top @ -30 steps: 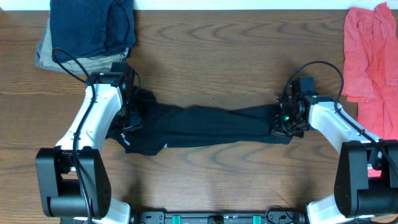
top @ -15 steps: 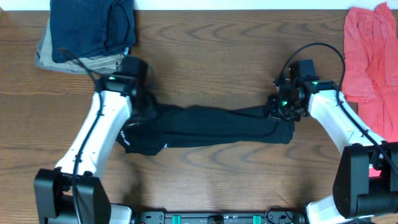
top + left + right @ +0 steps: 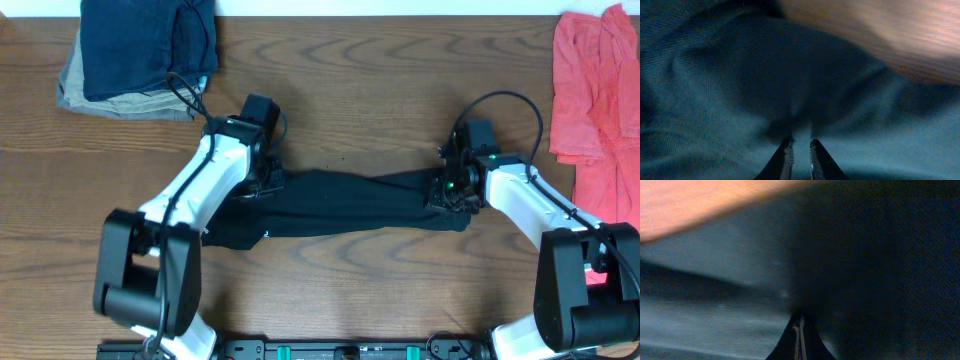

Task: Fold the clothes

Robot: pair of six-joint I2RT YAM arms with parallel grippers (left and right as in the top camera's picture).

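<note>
The black T-shirt (image 3: 350, 205) lies stretched in a long band across the bench (image 3: 350, 90). The left fingers (image 3: 785, 159) are slightly open above it, and the right fingers (image 3: 792, 342) pinch its right end.

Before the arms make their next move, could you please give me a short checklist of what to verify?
1. left gripper shut on shirt: not ok, it is slightly open.
2. right gripper shut on shirt: ok.
3. shirt lying flat: not ok, it is bunched into a narrow band between the grippers.
4. folded pile apart from shirt: ok.
5. red garment apart from shirt: ok.
6. how many layers the right gripper pinches: cannot tell.
</note>
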